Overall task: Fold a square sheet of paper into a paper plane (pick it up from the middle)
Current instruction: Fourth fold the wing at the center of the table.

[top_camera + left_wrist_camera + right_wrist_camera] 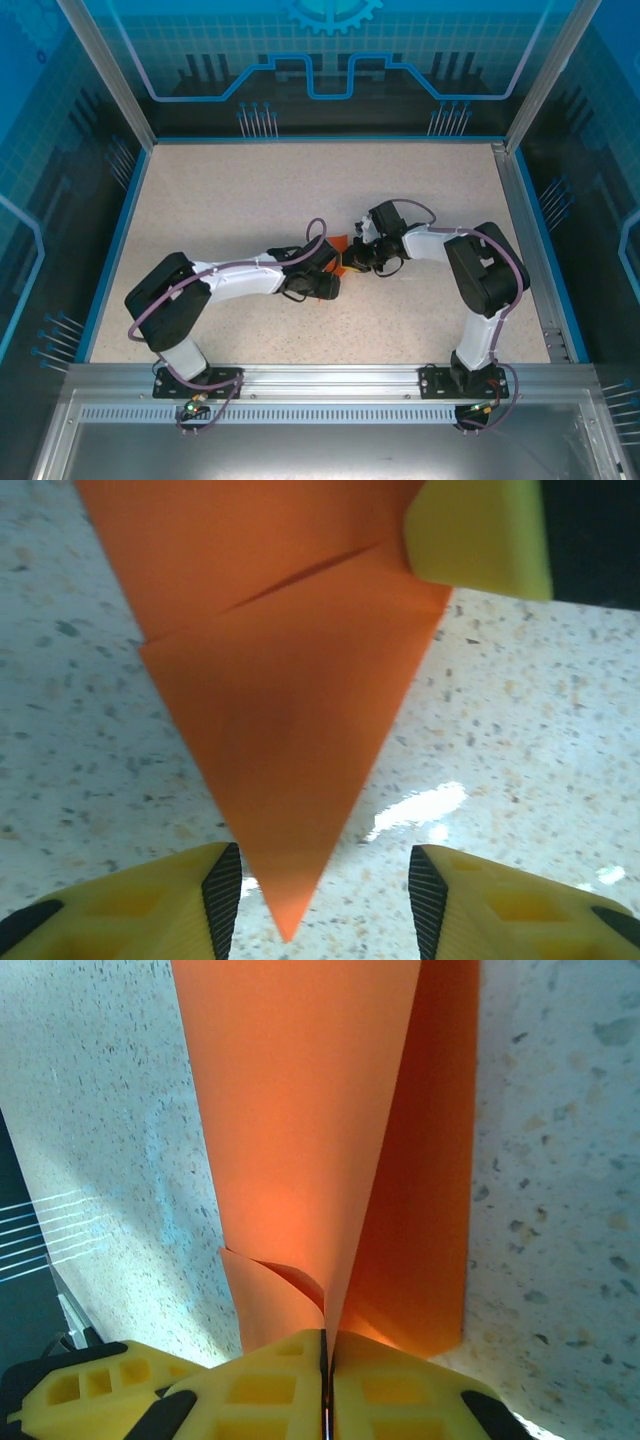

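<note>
The orange paper [285, 710] is folded into a pointed wedge with creased flaps and lies on the speckled table. Its tip points between the fingers of my left gripper [325, 900], which is open and touches nothing. My right gripper [325, 1360] is shut on the upright centre ridge of the paper [300, 1110], and flaps spread to either side of it. One yellow finger of that gripper [480, 535] rests at the wide end of the wedge. From above, the paper [343, 245] peeks out between the left gripper [328, 270] and the right gripper [358, 260] at mid-table.
The speckled tabletop [250, 190] is bordered by a blue rim and clear enclosure walls with metal posts [105, 75]. Both arm bases sit on the rail at the near edge [320, 378].
</note>
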